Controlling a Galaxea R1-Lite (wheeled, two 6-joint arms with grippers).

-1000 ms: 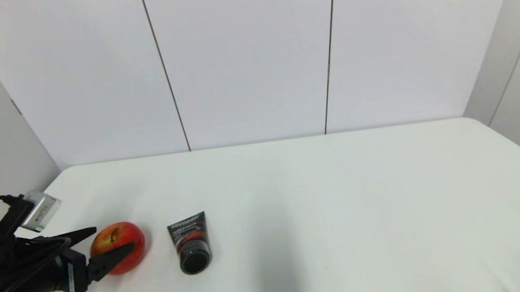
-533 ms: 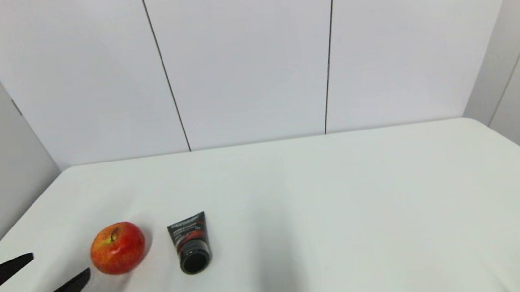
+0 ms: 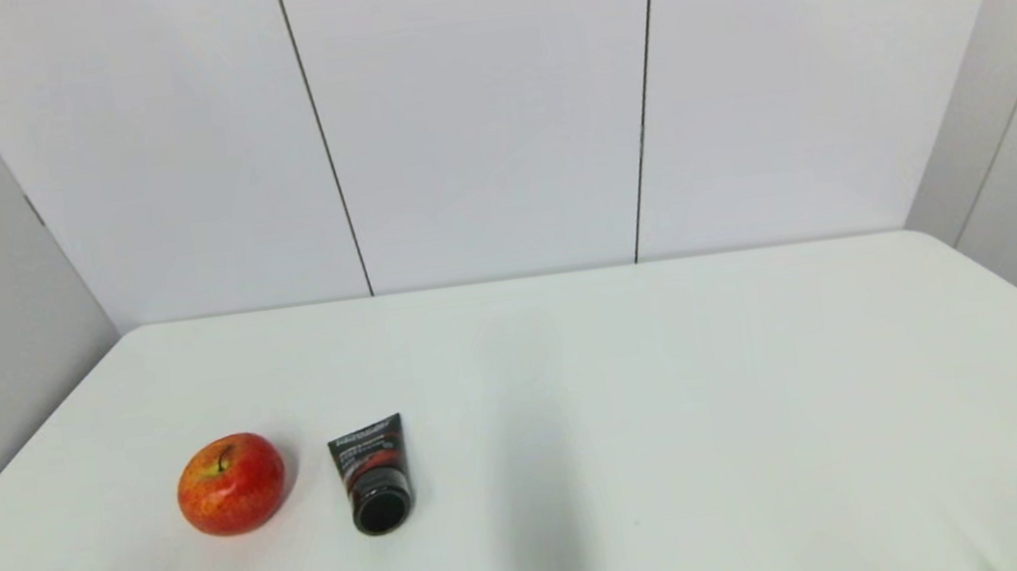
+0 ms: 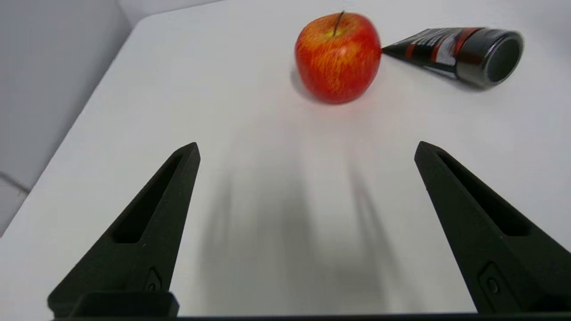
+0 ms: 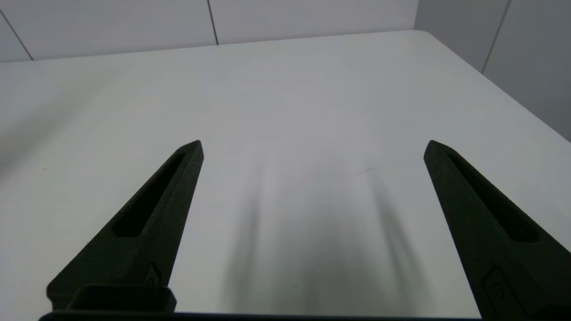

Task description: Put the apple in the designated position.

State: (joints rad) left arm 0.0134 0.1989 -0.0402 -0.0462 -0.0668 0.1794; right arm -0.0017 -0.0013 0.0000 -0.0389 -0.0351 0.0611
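Note:
The red apple (image 3: 231, 484) with yellow streaks and a dark stem rests on the white table (image 3: 676, 381) at the front left, just left of a small black tube. In the left wrist view the apple (image 4: 337, 56) lies well beyond my left gripper (image 4: 307, 149), which is open and holds nothing. My right gripper (image 5: 313, 148) is open too, over bare white tabletop, with nothing between its fingers. Neither arm shows in the head view. The designated position bears no mark that I can see.
A small black tube with a red label (image 3: 374, 474) lies right of the apple, its cap toward the table's front; the same tube (image 4: 464, 52) lies almost against the apple in the left wrist view. Grey wall panels stand behind the table.
My left gripper has drawn back to the left, out of the head view. The apple and the tube have stayed put.

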